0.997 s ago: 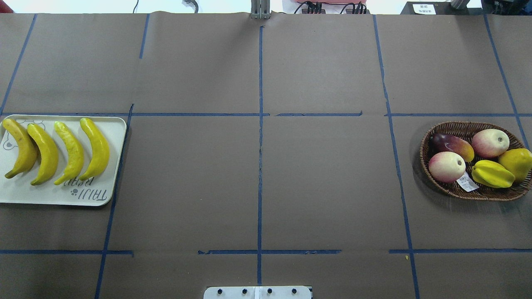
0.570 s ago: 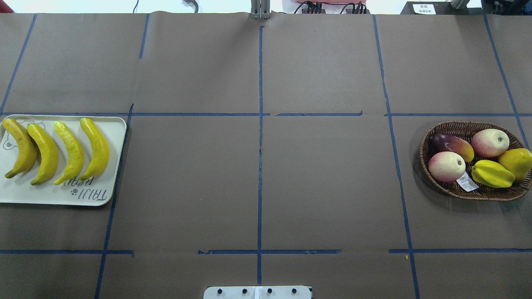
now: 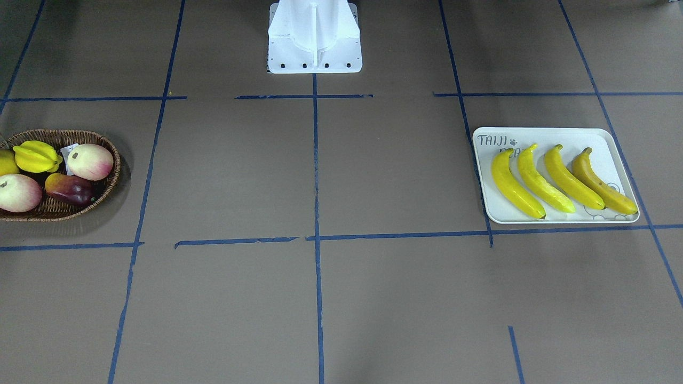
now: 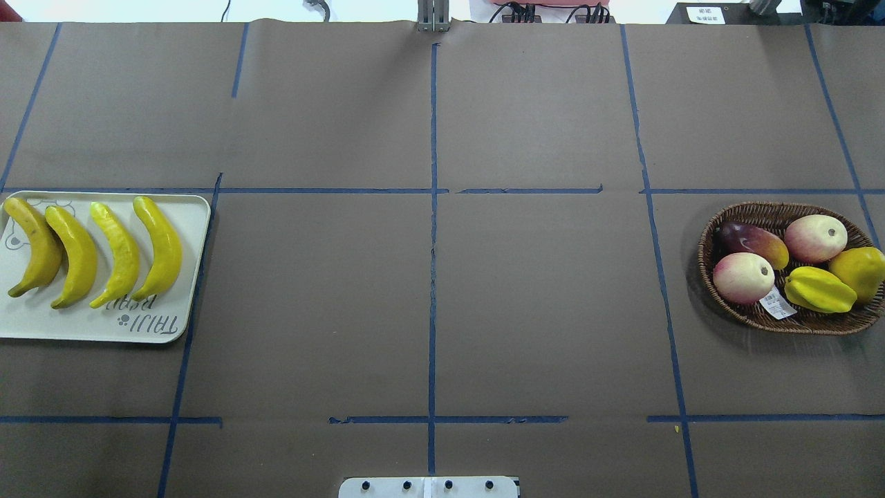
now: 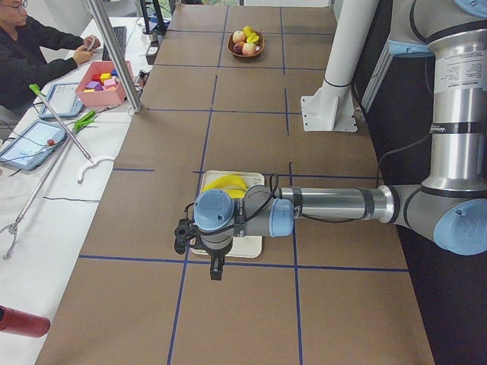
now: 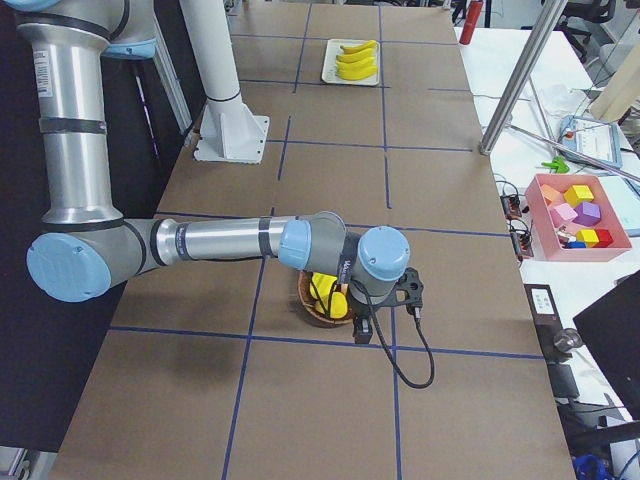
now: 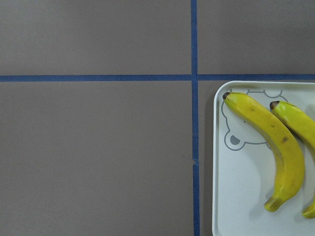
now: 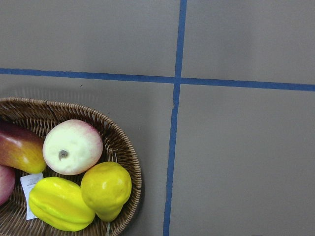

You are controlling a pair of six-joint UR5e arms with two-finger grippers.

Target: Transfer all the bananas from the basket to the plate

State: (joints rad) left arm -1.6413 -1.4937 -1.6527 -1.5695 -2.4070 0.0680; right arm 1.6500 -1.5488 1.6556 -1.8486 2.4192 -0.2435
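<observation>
Four bananas (image 4: pixel 97 252) lie side by side on the off-white plate (image 4: pixel 41 325) at the table's left; they show on the plate (image 3: pixel 608 141) in the front view too (image 3: pixel 536 178). The left wrist view shows the plate's bear corner (image 7: pixel 241 206) with a yellow banana (image 7: pixel 275 147). The wicker basket (image 4: pixel 774 321) at the right holds no banana. My left gripper (image 5: pixel 217 268) hangs high over the plate and my right gripper (image 6: pixel 362 328) high over the basket (image 8: pixel 123 147). Both show only in the side views, so I cannot tell whether they are open or shut.
The basket holds two peaches (image 4: pixel 743 277), a mango (image 4: pixel 750 242), a starfruit (image 4: pixel 819 290) and a yellow pear (image 4: pixel 861 273). The robot's white base (image 3: pixel 315 37) stands at the table's middle edge. A pink box of blocks (image 6: pixel 580 215) and an operator (image 5: pixel 38 53) are at a side table.
</observation>
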